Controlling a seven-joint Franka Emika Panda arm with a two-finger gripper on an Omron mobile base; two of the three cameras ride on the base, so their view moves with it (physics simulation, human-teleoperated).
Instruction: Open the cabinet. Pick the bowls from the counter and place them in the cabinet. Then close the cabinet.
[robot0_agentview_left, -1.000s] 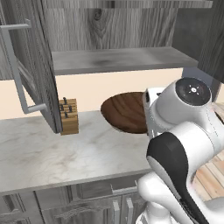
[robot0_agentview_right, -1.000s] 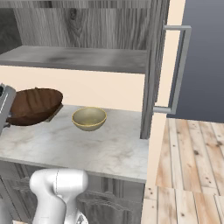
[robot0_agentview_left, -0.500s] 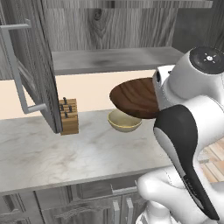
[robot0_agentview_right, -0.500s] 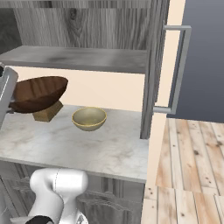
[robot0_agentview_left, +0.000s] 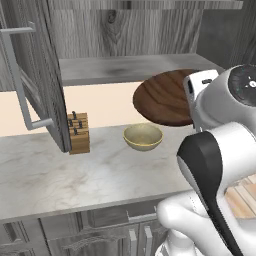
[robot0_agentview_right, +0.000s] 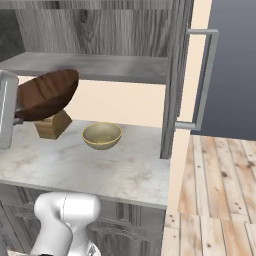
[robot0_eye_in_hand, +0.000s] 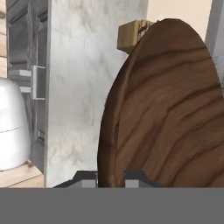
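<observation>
My gripper (robot0_eye_in_hand: 110, 177) is shut on the rim of the wide dark brown wooden bowl (robot0_agentview_left: 162, 97), which hangs tilted in the air above the counter (robot0_agentview_left: 75, 175), just below the cabinet's lower shelf (robot0_agentview_left: 125, 67). From the other side the same bowl (robot0_agentview_right: 47, 94) leans with its hollow facing up and left. In the hand view the bowl (robot0_eye_in_hand: 166, 113) stands on edge between my fingers (robot0_eye_in_hand: 85, 177). The smaller beige bowl (robot0_agentview_left: 143, 136) (robot0_agentview_right: 102, 135) rests upright on the counter under it. Both cabinet doors stand open: the left door (robot0_agentview_left: 35, 60) and the right door (robot0_agentview_right: 177, 75).
A wooden knife block (robot0_agentview_left: 78, 132) (robot0_agentview_right: 52, 125) stands on the counter near the left door's lower edge. The right door's bar handle (robot0_agentview_right: 202, 80) juts out over the counter's right end. Low grey cabinets (robot0_agentview_left: 100, 235) run below, and wood flooring (robot0_agentview_right: 215, 200) lies to the right.
The wooden bowl has risen from near the counter toward shelf height and tilted more steeply, uncovering the beige bowl beneath. The arm has lifted with it.
</observation>
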